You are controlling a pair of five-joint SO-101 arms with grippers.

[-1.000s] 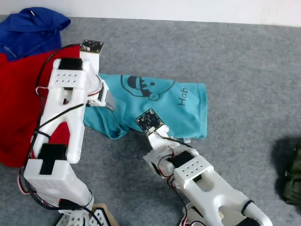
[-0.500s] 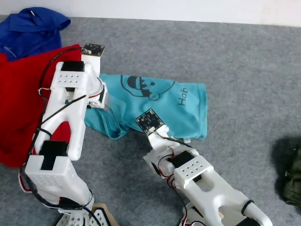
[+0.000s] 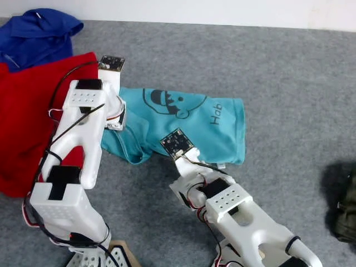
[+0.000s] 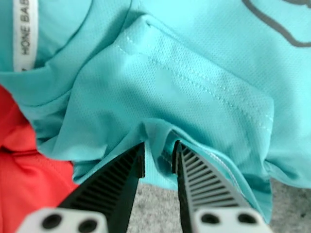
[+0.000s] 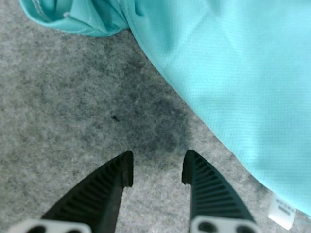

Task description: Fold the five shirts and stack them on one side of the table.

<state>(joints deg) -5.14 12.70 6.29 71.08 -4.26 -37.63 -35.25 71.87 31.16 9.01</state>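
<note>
Lying mid-table, teal shirt [image 3: 192, 130] half folded, dark cartoon print up, one edge against red shirt [image 3: 25, 117]. Left gripper [image 4: 159, 154] closing on teal fold; right gripper [image 5: 156, 170] spread over grey table [image 5: 73, 97]. Left arm has edged slightly toward its base since a second ago.

**Colours across the table**

Plain turquoise shirt [image 3: 228, 139] in a fine mesh weave, with a dark grey cartoon outline and dark lettering printed on it. White neck label [image 4: 25, 36] with dark print. Solid red shirt [image 3: 22, 111] alongside, and a solid royal blue shirt [image 3: 33, 30] beyond. Mottled grey table [image 3: 295, 78], flecked light and dark. Dark olive cloth [image 3: 346, 214] at the edge. 2 white arms [image 3: 78, 144] with black blocks and thin black cables. Black, ridged left gripper [image 4: 159, 156] and right gripper [image 5: 156, 167].
</note>
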